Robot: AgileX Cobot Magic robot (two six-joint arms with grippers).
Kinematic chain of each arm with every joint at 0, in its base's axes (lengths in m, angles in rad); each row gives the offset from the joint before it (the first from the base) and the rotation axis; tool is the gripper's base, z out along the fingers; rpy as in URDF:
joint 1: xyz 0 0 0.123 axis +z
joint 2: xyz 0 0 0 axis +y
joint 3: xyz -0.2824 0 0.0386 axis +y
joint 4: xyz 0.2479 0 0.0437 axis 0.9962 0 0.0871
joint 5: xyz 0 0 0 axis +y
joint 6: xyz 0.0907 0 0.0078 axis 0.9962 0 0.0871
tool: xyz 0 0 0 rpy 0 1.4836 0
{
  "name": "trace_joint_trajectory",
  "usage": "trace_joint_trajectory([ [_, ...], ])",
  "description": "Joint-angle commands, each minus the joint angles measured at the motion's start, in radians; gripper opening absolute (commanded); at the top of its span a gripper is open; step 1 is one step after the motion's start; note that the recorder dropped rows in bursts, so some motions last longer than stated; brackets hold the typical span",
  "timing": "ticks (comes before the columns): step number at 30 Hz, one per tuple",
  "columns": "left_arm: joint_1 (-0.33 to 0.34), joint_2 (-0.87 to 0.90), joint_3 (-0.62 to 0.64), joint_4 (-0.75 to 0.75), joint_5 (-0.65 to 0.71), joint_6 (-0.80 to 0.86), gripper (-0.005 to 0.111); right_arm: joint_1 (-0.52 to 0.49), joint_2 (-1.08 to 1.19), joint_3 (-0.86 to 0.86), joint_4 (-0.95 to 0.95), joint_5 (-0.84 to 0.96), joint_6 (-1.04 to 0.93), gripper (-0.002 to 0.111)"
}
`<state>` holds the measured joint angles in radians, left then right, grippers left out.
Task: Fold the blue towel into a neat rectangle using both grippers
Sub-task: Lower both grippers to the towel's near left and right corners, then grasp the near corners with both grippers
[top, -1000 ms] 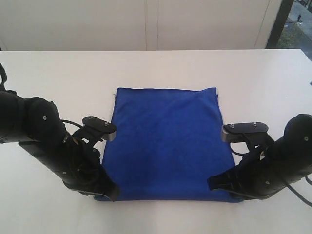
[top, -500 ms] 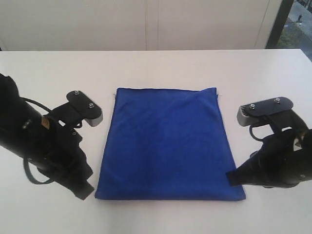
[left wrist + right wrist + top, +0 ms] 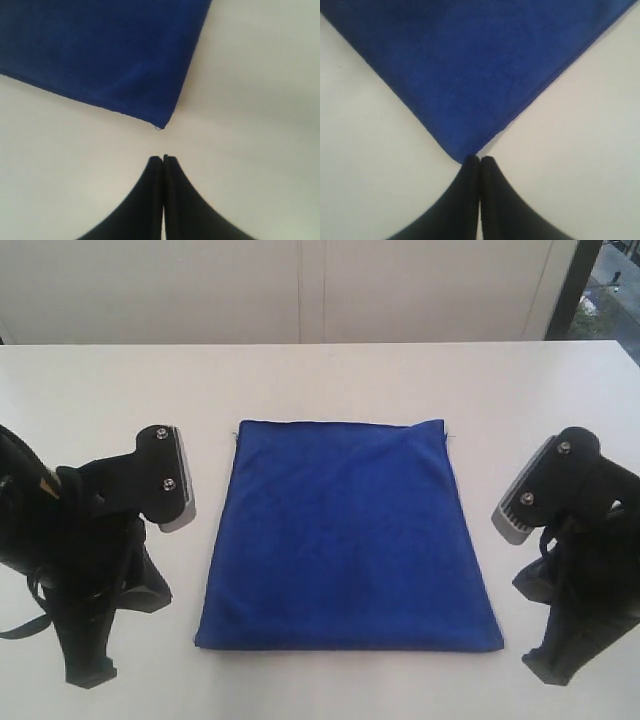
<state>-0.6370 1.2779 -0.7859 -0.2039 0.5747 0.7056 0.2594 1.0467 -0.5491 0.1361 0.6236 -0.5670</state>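
The blue towel lies flat on the white table as a near-square rectangle with even edges. My left gripper hangs off the towel's near left corner, clear of it. In the left wrist view this gripper is shut and empty, a short way from a towel corner with a small loose thread. My right gripper hangs off the near right corner, apart from the cloth. The right wrist view has this gripper shut and empty, tips lined up with a towel corner.
A pale wall runs behind the table's far edge. A dark window frame stands at the back right. Bare tabletop surrounds the towel on all sides.
Both arms have pulled away from the towel's near corners, outward and up. The towel stays flat where it lay.
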Motion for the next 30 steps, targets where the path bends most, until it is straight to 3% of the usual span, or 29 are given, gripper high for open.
trace_joint_trajectory([
  [1,-0.004,-0.007,0.005,-0.061,0.016,0.143,0.000,0.002,0.038,0.004,0.022,-0.013,-0.141,0.002],
  [5,-0.004,-0.007,0.005,-0.123,-0.015,0.248,0.001,0.002,0.085,0.004,0.103,-0.028,-0.301,0.017],
  [8,-0.004,-0.007,0.005,-0.149,-0.040,0.294,0.011,0.002,0.125,0.004,0.117,-0.023,-0.412,0.030],
  [16,-0.004,0.017,0.005,-0.149,-0.055,0.329,0.042,0.002,0.194,0.004,0.136,-0.023,-0.583,0.035],
  [22,-0.004,0.109,0.005,-0.149,-0.076,0.329,0.044,0.002,0.232,0.004,0.136,-0.061,-0.599,0.036],
  [30,-0.004,0.196,0.005,-0.149,-0.124,0.354,0.044,0.002,0.283,0.004,0.136,-0.082,-0.667,0.046],
])
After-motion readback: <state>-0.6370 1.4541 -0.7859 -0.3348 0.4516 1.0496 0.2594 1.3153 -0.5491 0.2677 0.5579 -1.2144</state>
